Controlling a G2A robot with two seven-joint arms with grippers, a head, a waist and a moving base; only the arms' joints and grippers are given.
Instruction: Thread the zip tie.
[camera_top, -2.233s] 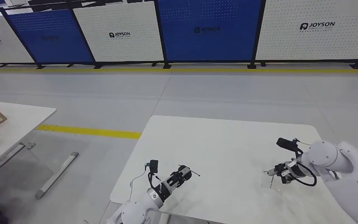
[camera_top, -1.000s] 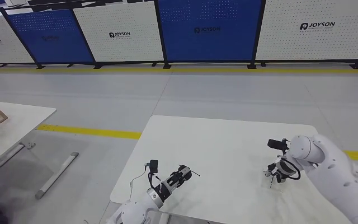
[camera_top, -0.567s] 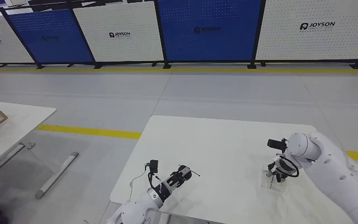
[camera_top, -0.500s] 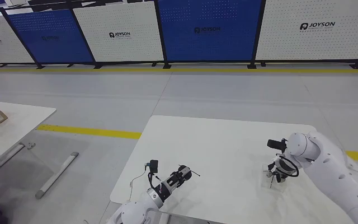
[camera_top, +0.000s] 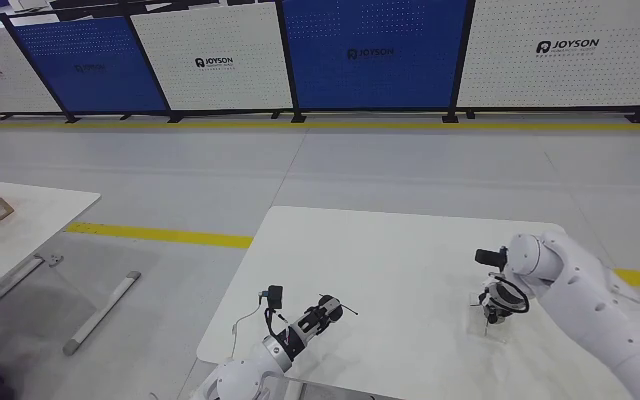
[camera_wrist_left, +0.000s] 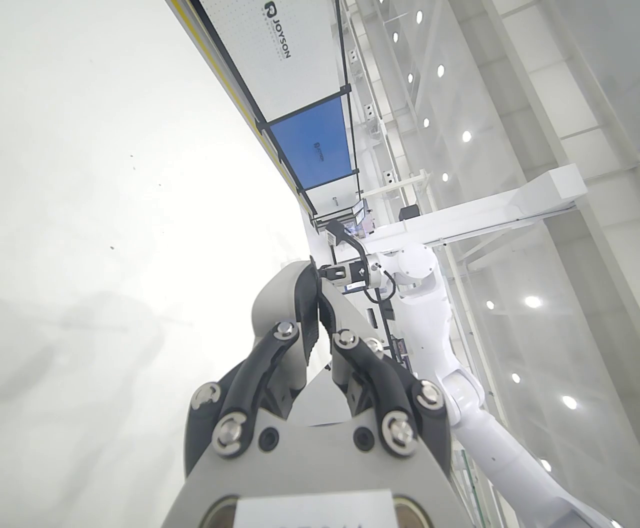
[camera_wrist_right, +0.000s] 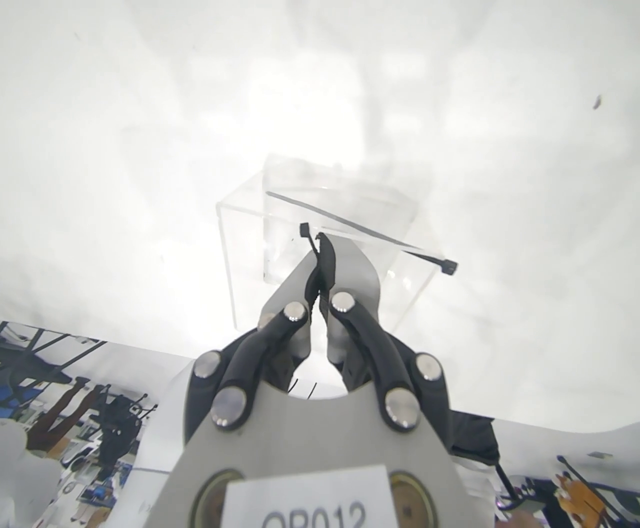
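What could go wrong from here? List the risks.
1. The right gripper pinches its zip tie just behind the head, so the tie may twist or slip.
2. The gripper hangs close over the clear box; a nudge could knock off the second tie lying across it.

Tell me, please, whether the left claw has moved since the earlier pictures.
No. The left claw stays put over the white table, by its near edge.

Zip tie A (camera_wrist_right: 350, 226): black, thin, straight, lying across the top of the clear box (camera_wrist_right: 240, 260), square head overhanging one edge. Zip tie B (camera_wrist_right: 305, 231): black, pinched in the right gripper (camera_wrist_right: 320, 245) close by the box, head end protruding. Zip tie C (camera_top: 347, 309): thin black strip held at the left gripper (camera_top: 330, 305) tip.
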